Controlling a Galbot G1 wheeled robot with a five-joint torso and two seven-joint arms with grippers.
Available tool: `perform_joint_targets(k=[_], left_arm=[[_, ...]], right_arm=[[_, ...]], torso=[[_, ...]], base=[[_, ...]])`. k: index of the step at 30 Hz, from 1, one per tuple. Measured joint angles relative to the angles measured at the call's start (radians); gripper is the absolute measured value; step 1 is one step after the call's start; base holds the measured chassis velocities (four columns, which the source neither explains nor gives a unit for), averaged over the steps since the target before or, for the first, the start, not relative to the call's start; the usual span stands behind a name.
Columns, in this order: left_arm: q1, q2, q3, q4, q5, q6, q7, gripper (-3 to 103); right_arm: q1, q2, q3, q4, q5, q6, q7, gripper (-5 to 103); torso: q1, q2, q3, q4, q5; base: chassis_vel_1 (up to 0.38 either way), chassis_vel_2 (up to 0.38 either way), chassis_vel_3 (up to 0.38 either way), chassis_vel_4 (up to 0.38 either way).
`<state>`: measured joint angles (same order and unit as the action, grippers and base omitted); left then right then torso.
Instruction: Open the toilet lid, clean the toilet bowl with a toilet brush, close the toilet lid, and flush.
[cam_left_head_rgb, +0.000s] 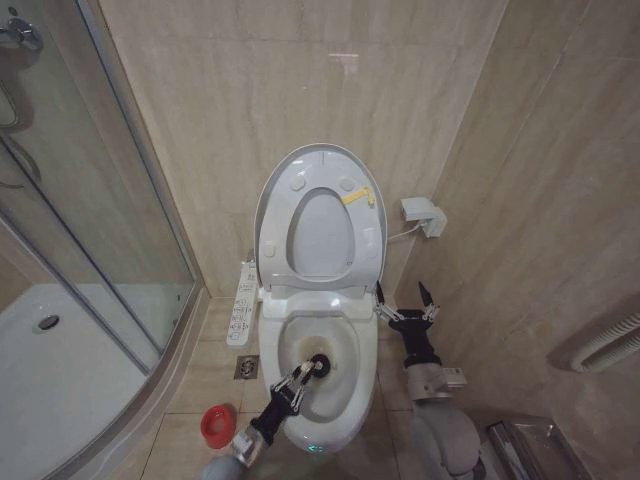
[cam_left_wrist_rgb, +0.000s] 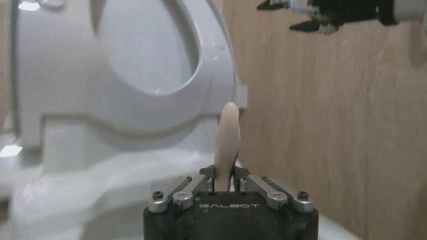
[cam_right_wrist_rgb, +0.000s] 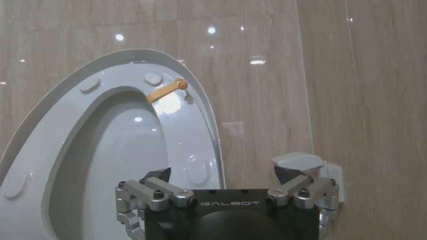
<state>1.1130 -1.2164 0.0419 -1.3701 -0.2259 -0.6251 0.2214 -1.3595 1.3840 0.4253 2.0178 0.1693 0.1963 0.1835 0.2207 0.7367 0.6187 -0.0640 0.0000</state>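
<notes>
**Brush head down in the bowl, lid and seat raised**

Shower glass (cam_left_head_rgb: 110, 200) and its curved white tray (cam_left_head_rgb: 60, 370) stand far to the left of the toilet bowl (cam_left_head_rgb: 345, 400), well apart from it. Nearer, a small red cup (cam_left_head_rgb: 216, 425) sits on the floor tiles just left of the bowl's front, and a floor drain (cam_left_head_rgb: 247, 367) lies between cup and bowl. A white control panel (cam_left_head_rgb: 243, 303) juts from the bowl's left side, up by the hinge.

Left gripper (cam_left_head_rgb: 296, 381) reaches in over the bowl's front rim, its fingers clamped on the pale handle of the toilet brush (cam_left_wrist_rgb: 227, 142); from the head view the dark bristle head (cam_left_head_rgb: 320, 365) rests in the yellow-stained hollow. A tiny green light (cam_left_head_rgb: 316, 447) glows on the bowl's front edge.

Behind the bowl the toilet lid (cam_left_head_rgb: 322, 155) stands upright against the tiled wall, with the ring seat (cam_left_head_rgb: 370, 235) and its yellow tag (cam_left_head_rgb: 355, 196) raised against it.

Right gripper (cam_left_head_rgb: 405, 302) hovers just right of the bowl beside the hinge, fingers spread apart and holding nothing. Beyond it, a white wall box (cam_left_head_rgb: 423, 215) with a cable sits on the side wall, and a metal bin (cam_left_head_rgb: 530, 445) stands on the floor further right.
</notes>
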Motion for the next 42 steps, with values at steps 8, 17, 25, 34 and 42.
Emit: perform_joint_targets(k=[8, 17, 25, 34, 42], left_arm=[[-0.104, -0.044, 0.021, 0.014, 0.035, 0.0, 0.0, 18], [-0.175, -0.084, 0.049, 0.037, 0.046, 0.0, -0.005, 18], [-0.223, -0.118, 0.083, 0.116, 0.036, -0.012, -0.005, 18], [-0.246, -0.141, 0.094, 0.185, 0.02, -0.033, 0.006, 18], [-0.255, -0.125, 0.075, 0.247, 0.025, -0.05, 0.017, 18]], right_arm=[[0.0, 0.0, 0.0, 0.0, 0.0, 0.0, 0.0, 100], [0.0, 0.0, 0.0, 0.0, 0.0, 0.0, 0.0, 100], [0.0, 0.0, 0.0, 0.0, 0.0, 0.0, 0.0, 100], [0.0, 0.0, 0.0, 0.0, 0.0, 0.0, 0.0, 100], [0.0, 0.0, 0.0, 0.0, 0.0, 0.0, 0.0, 100]], torso=[[0.0, 0.0, 0.0, 0.0003, 0.0001], [0.0, 0.0, 0.0, 0.0002, 0.0002], [0.0, 0.0, 0.0, 0.0001, 0.0002], [0.0, 0.0, 0.0, 0.0, 0.0], [0.0, 0.0, 0.0, 0.0003, 0.0]], base=[[0.0, 0.0, 0.0, 0.0], [0.0, 0.0, 0.0, 0.0], [0.0, 0.0, 0.0, 0.0], [0.0, 0.0, 0.0, 0.0], [0.0, 0.0, 0.0, 0.0]])
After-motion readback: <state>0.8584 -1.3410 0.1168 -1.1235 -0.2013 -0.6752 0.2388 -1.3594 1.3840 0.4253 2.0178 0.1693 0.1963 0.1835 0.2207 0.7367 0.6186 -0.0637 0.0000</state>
